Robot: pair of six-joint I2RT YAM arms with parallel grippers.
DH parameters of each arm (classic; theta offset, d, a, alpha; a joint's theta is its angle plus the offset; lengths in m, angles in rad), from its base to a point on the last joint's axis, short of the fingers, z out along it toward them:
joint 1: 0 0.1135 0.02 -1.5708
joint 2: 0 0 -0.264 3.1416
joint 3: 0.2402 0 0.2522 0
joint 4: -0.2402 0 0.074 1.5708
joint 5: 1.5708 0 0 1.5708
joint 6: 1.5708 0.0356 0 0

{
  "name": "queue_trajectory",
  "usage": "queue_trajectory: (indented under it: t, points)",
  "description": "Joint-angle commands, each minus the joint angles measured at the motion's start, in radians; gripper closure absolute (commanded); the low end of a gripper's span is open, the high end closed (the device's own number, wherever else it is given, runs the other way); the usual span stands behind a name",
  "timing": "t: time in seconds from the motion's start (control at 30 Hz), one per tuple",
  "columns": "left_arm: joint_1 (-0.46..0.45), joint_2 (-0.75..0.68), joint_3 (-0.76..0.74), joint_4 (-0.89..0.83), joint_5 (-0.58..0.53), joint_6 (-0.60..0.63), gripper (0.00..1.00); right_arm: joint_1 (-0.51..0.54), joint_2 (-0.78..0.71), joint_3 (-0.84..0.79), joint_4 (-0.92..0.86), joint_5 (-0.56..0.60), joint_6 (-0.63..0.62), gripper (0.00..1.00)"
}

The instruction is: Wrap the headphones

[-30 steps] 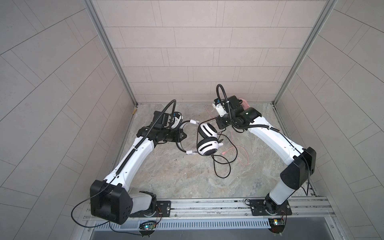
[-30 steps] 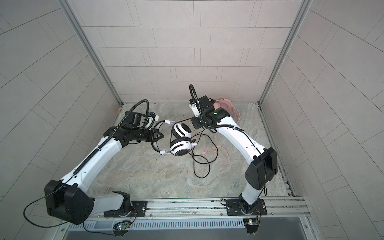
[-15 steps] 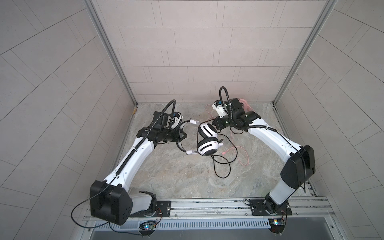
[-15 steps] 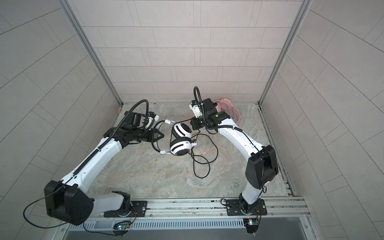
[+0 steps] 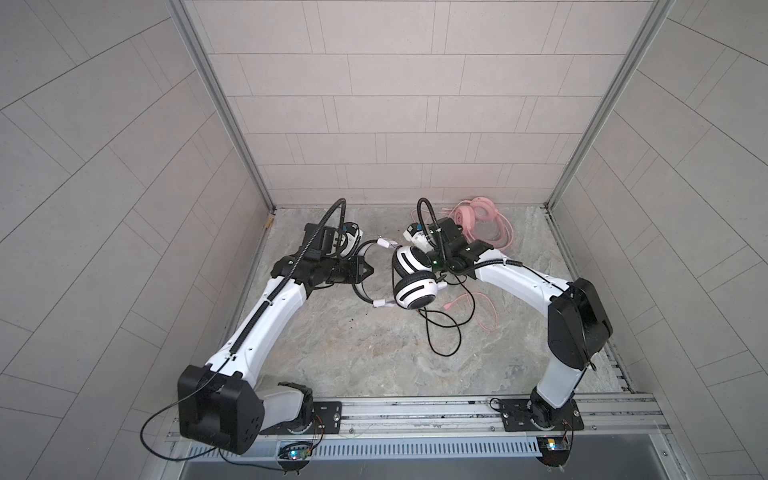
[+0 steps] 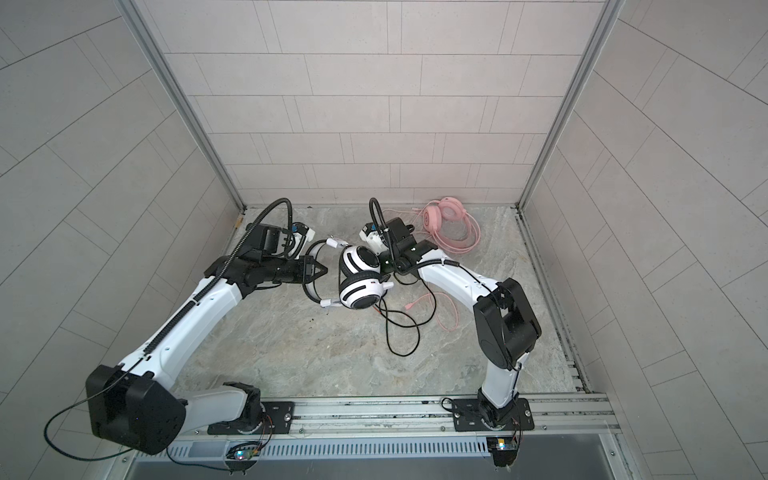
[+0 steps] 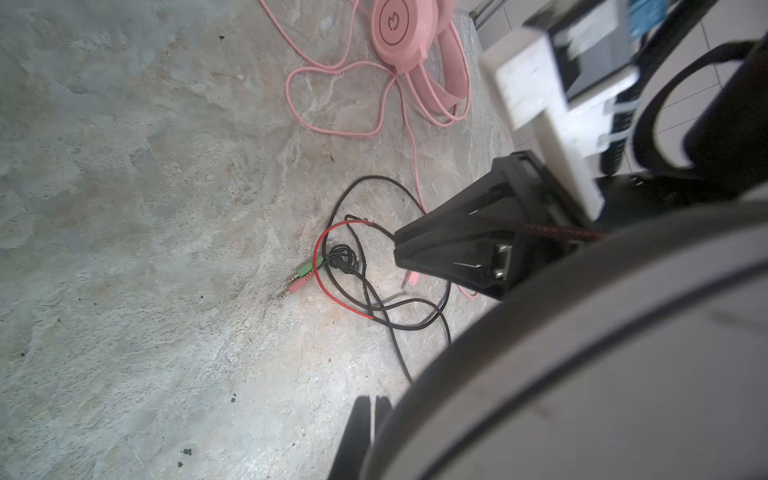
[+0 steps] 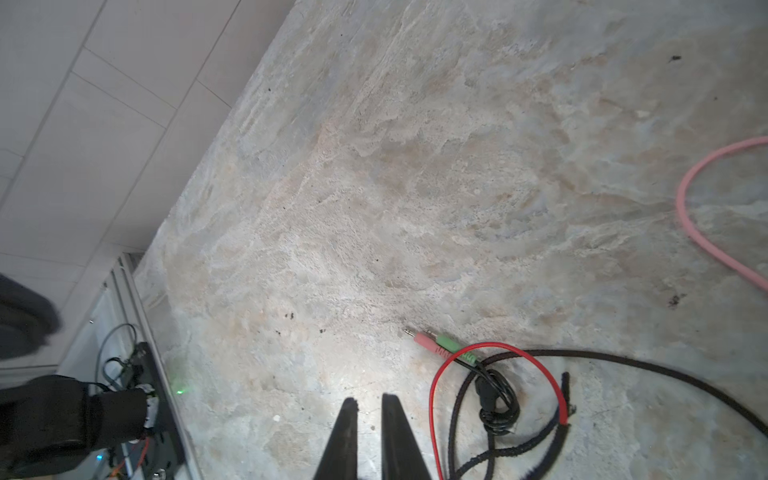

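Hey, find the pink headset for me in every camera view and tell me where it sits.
Top views: pink headset at the back wall, right of centre, behind the right arm.
Left wrist: upper middle, earcup facing the camera.
Right wrist: only its cord, at the right edge.
Shared landmark: the black cable.

White-and-black headset point(image 6: 358, 277) held at its band by the left gripper point(image 6: 319, 271); black cable point(image 6: 401, 328) looped on the stone floor point(image 6: 311, 357); pink headset point(image 6: 446, 220) lay near the back wall.

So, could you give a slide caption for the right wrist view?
Right gripper slightly open above the floor, beside the black cable and its plugs.
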Motion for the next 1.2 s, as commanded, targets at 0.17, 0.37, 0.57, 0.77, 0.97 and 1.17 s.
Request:
queue_trajectory:
  t: [0.17,0.37,0.57,0.77,0.97,1.17]
  points:
    - [0.0,-0.019,0.188,-0.037,0.102,-0.131,1.0,0.03,-0.016,-0.129,0.219,-0.007,0.065,0.73]
    - [0.001,-0.03,0.262,-0.061,0.134,-0.186,1.0,0.03,-0.015,-0.184,0.428,-0.055,0.135,0.7]
    - [0.001,-0.033,0.37,-0.105,0.157,-0.221,1.0,0.031,0.023,-0.188,0.556,-0.101,0.209,0.66]
    - [0.001,-0.022,0.441,-0.15,0.171,-0.237,1.0,0.051,0.063,-0.154,0.619,-0.112,0.253,0.63]
    - [0.001,-0.019,0.484,-0.171,0.157,-0.242,1.0,0.055,0.073,-0.198,0.627,-0.115,0.24,0.63]
    - [0.004,0.028,0.556,-0.19,0.126,-0.261,1.0,0.079,0.043,-0.322,0.66,-0.098,0.223,0.63]
